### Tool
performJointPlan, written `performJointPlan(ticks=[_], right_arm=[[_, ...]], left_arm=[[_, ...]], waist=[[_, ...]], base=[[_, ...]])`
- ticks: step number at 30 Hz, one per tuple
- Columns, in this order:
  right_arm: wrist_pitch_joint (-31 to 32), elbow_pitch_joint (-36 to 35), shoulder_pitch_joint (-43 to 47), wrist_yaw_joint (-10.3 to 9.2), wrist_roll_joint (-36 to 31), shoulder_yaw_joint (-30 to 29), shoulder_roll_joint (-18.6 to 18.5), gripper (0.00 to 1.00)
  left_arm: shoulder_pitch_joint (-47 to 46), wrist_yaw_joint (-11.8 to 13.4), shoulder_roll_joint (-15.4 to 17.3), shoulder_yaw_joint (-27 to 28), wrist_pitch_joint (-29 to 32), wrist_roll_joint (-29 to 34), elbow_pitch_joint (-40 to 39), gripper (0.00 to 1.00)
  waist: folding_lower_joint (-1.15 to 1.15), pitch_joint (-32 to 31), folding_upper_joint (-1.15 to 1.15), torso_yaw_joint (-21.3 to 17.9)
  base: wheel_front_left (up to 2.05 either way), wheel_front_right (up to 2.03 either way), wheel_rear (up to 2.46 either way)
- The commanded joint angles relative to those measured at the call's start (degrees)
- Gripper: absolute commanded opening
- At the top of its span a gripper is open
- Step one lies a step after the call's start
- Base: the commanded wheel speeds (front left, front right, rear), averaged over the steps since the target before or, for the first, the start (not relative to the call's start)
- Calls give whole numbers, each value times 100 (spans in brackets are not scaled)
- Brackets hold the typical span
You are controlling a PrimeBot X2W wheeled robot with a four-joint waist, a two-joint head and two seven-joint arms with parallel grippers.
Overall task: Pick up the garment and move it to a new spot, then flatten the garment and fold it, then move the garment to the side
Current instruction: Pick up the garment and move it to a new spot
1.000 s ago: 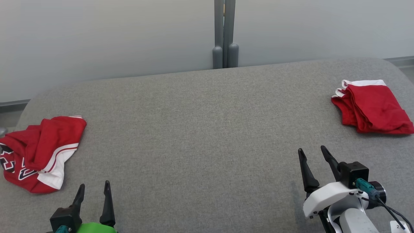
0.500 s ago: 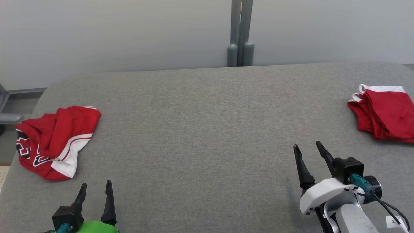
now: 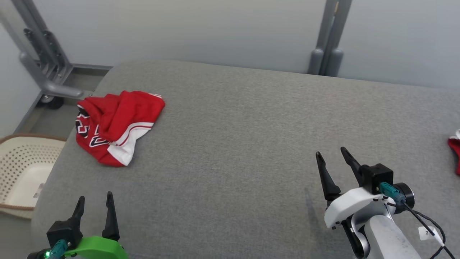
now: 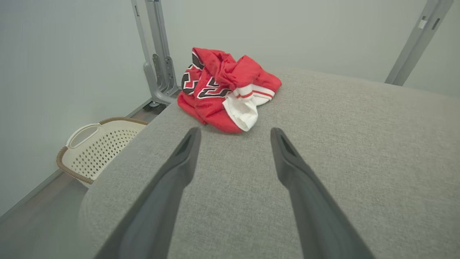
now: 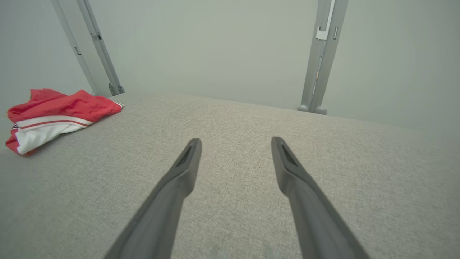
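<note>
— Was there anything you could read?
— Not much. You had big black marks with white edges on the red garment [image 3: 118, 122]. They looked like numbers, but the folds hid too much to read them.
— Anything else?
— A small white tag [image 3: 427, 233] hung by a black cable [image 3: 418, 214]. It seemed to start with a 2, and the rest was too blurry. The sticker [image 3: 37, 190] inside the basket [image 3: 21, 158] was too small for you to read.

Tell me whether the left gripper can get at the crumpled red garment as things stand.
Probably yes. The left gripper is open, and just grey padded surface lies between it and the crumpled red garment, which sits ahead of it near the left edge. Nothing stands in the way.
</note>
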Motion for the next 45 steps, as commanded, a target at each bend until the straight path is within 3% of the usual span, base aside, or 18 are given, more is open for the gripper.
performJointPlan(ticks=[1, 14, 26, 38, 45], right_arm=[[-15, 23, -70, -7, 20, 16, -16, 100], [-15, 189, -90, -7, 163, 358, -16, 100], [-15, 368, -405, -7, 245, 705, -21, 100], [-15, 310, -174, -7, 98, 450, -20, 100], [-15, 267, -302, -7, -19, 467, -21, 100]], left_arm=[[-86, -16, 31, 24, -2, -5, 16, 100], [94, -31, -11, 213, -2, -52, 117, 100], [299, 53, -37, 505, -2, -203, -102, 100], [3, -20, -28, 64, -2, -163, 75, 100], [-519, -47, 201, -280, -2, -355, 217, 100]], waist=[[0, 66, 0, 456], [0, 121, 0, 1574], [0, 271, 0, 1653], [0, 226, 0, 1565], [0, 465, 0, 1336]], base=[[0, 0, 0], [0, 0, 0], [0, 0, 0], [0, 0, 0], [0, 0, 0]])
